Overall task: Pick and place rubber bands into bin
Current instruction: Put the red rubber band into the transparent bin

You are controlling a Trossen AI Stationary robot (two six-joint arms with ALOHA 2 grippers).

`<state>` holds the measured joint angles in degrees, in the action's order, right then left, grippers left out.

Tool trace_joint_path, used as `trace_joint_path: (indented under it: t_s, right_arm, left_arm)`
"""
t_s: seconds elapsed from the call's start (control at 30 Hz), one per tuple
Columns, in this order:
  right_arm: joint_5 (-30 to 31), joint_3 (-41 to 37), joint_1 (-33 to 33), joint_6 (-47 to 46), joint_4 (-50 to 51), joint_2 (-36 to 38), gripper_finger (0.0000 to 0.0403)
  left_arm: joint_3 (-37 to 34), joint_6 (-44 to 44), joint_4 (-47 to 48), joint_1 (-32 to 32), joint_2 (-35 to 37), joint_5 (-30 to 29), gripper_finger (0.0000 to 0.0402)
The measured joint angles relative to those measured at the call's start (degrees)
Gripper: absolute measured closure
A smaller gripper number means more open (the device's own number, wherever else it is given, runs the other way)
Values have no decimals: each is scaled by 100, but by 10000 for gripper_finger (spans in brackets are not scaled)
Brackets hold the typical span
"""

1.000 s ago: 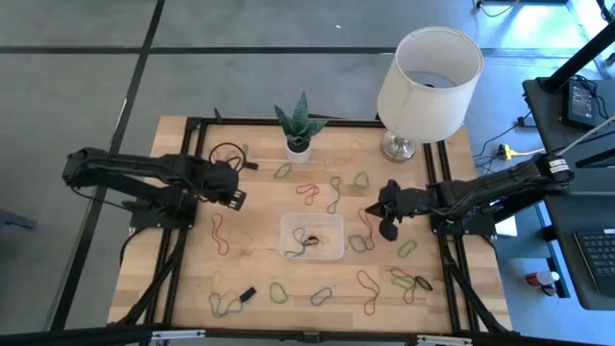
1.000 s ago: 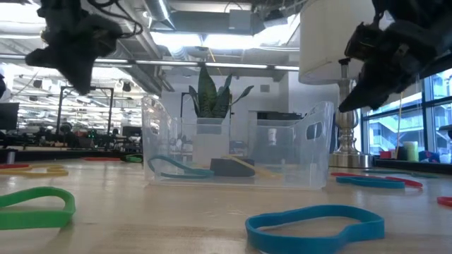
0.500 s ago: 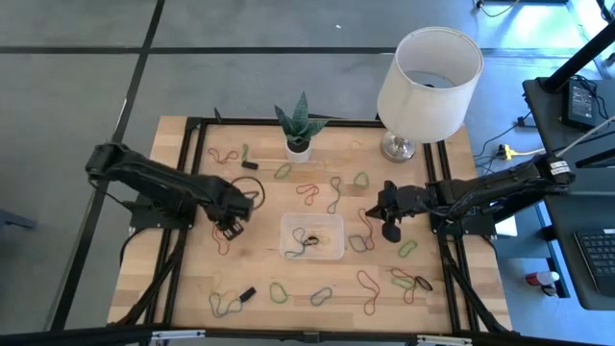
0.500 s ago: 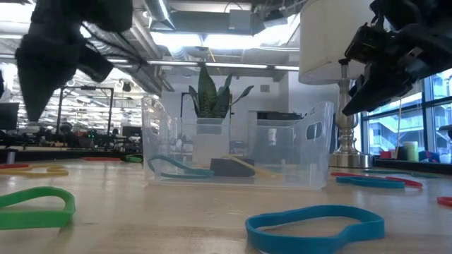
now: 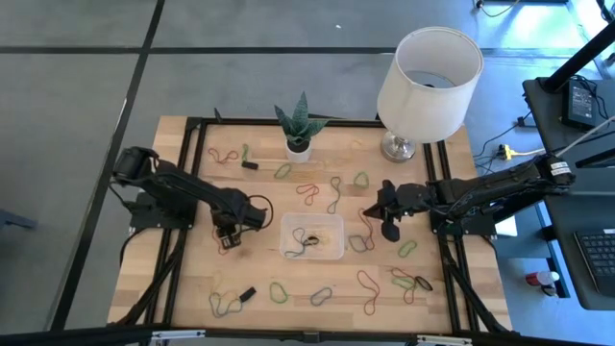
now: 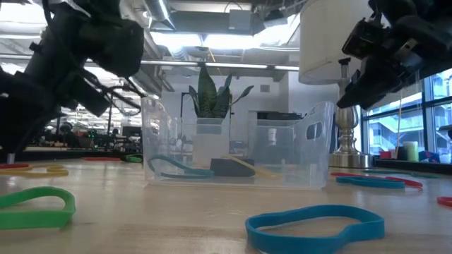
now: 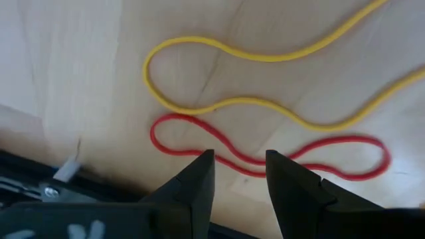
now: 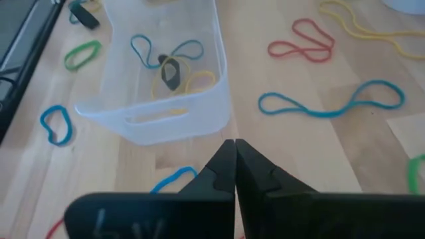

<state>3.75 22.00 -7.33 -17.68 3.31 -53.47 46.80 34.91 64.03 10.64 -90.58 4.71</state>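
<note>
Rubber bands lie scattered around the bin. Left gripper reaches low over a red band, fingers apart. Right gripper hovers beside the bin, fingers together.

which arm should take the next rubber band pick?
Left. The left gripper is down at the table left of the bin, fingers open astride a red band. The right gripper hangs shut and empty beside the bin, above the bands.

Room around the wooden table.
Grey floor crossed by dark lines; open ceiling with lit strip lights; windows at right; a desk beside the table.
</note>
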Motion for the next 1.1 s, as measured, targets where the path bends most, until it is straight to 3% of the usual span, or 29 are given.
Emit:
trace_joint_path:
  t_s: [0.3, 0.47, 0.57, 0.73, 1.1]
  right_arm:
    - [0, 2, 0, -37, -257, 0, 399]
    - [0, 2, 0, -170, -247, 0, 399]
    - [2, 2, 0, -150, -271, 0, 399]
    - [2, 2, 0, -125, -269, 0, 399]
    - [4, 2, 0, 148, -270, 0, 399]
  left_arm:
    - [-675, -14, -677, -220, -56, 460, 272]
    - [-795, 100, -836, -242, -42, 429, 275]
    - [-827, 160, -821, -299, -42, 423, 298]
    - [-834, 523, -788, -368, -51, 321, 386]
    - [-66, 1055, 14, -182, 34, -81, 400]
